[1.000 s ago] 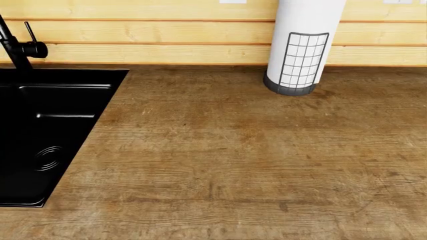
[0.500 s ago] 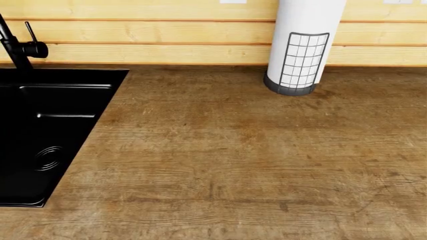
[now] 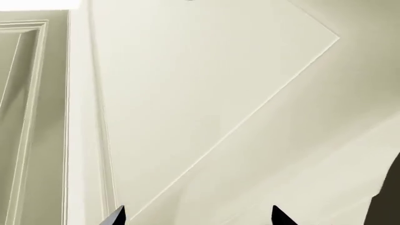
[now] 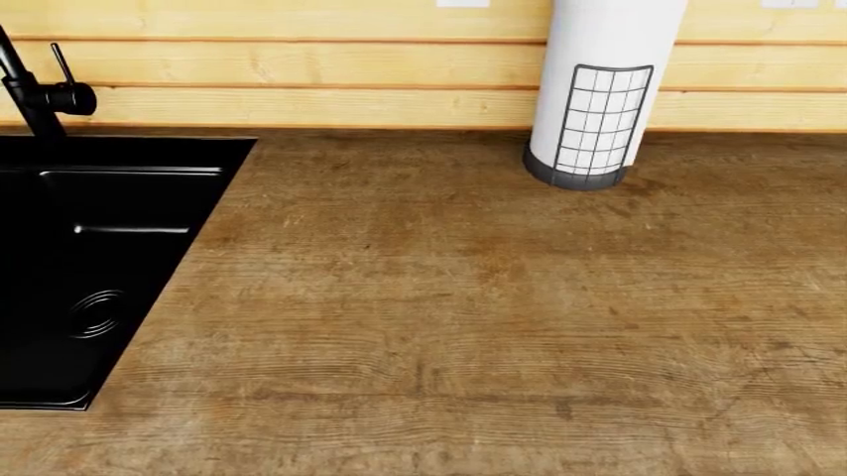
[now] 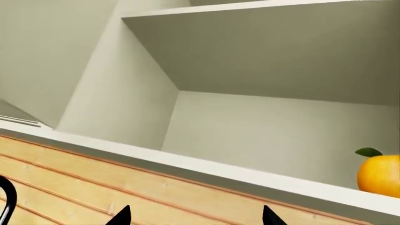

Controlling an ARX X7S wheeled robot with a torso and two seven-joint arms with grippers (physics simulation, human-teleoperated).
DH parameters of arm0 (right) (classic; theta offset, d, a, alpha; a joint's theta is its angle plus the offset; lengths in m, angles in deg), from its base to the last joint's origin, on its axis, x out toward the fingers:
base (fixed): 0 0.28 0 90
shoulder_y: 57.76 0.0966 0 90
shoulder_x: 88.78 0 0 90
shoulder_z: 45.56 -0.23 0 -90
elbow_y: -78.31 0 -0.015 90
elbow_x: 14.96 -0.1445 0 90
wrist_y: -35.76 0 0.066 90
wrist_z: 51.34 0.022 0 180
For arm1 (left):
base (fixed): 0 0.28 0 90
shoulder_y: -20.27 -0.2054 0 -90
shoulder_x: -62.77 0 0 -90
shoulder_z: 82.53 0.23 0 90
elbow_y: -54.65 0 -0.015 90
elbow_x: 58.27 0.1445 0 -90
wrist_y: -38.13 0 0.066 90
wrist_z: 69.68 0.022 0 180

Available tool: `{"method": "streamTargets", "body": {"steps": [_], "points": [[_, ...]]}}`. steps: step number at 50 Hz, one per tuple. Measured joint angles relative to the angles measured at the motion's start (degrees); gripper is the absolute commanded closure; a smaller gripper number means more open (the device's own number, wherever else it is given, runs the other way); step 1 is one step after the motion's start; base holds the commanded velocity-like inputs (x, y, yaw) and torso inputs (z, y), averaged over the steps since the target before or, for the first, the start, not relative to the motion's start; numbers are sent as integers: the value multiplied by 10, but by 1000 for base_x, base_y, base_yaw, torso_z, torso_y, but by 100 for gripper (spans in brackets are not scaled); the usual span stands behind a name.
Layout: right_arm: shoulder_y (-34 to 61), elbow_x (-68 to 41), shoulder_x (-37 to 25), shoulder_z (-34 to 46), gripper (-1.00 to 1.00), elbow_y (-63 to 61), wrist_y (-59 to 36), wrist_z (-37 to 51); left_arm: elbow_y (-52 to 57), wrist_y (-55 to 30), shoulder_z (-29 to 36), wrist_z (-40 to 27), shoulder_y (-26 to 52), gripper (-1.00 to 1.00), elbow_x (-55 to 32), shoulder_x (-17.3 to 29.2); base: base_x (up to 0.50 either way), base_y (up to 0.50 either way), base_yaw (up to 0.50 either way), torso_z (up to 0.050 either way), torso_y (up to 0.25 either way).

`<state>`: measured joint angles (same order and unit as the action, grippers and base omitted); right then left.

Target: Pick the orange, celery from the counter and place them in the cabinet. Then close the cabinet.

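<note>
The orange [image 5: 380, 174], with a small green leaf, sits inside the open cabinet [image 5: 206, 164] on its lower shelf, at the edge of the right wrist view. My right gripper [image 5: 195, 218] is open and empty, below the cabinet's front lip and facing the wood-plank wall. My left gripper [image 3: 196, 218] is also open and empty, close to a cream-white panelled cabinet door [image 3: 187, 93]. The brown wood-grain counter [image 4: 477, 317] fills the head view, where neither gripper shows. The celery is out of view.
A black sink [image 4: 79, 268] with a black faucet [image 4: 34, 94] is set into the counter's left part. A white paper-towel roll in a wire holder [image 4: 596, 99] stands at the back against the plank wall [image 4: 331, 69].
</note>
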<state>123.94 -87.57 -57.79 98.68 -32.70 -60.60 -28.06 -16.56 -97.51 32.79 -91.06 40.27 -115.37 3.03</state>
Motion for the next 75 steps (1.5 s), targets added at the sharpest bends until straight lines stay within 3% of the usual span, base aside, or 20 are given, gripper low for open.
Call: {"method": "streamTargets", "body": {"steps": [25,58,75], "points": [[-23,3,-6,-3,-100,-4,14,2,-44,-85,117,77,73,-100,94,-21,0,0,0,0,0],[-48,9,-13,-5,-100,-4,31,0,-163,22,196,125,72,-100,169,-78,0,0,0,0,0],[-60,12,-16,-8,-100,-4,39,-1,-177,37,195,124,85,-100,197,-103,0,0,0,0,-103]]}}
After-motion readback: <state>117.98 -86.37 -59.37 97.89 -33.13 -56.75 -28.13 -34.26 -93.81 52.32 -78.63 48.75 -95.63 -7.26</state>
